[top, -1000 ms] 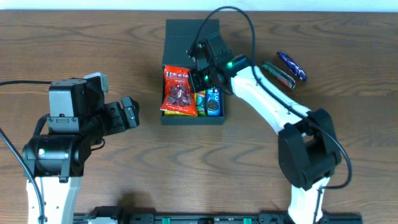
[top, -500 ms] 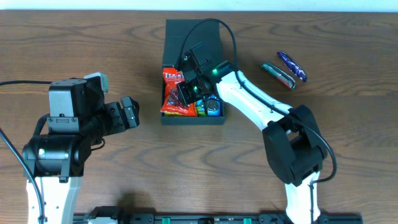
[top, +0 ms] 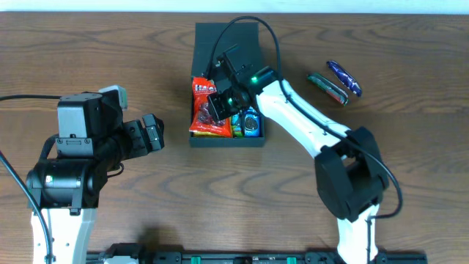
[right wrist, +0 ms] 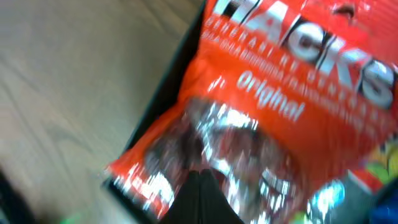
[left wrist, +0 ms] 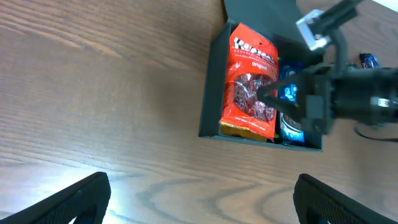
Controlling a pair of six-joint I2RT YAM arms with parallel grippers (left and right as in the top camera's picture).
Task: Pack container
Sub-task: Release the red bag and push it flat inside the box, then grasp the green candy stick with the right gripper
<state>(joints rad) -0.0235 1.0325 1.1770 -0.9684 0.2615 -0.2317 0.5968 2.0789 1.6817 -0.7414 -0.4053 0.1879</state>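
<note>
Right jaws closed, tips on red packet (top: pixel 199 121) directly beneath, lengthwise in container (top: pixel 227 141); left jaws wide, well apart.

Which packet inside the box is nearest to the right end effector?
The big red-orange packet on the box's left side; the end effector hangs over it, not the blue one.

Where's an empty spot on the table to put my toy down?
Bare table lies on the near side of the box, and left of the box, beyond the left claw. It's crowded inside the box, with the red bag and right claw, and by the wrappers.
</note>
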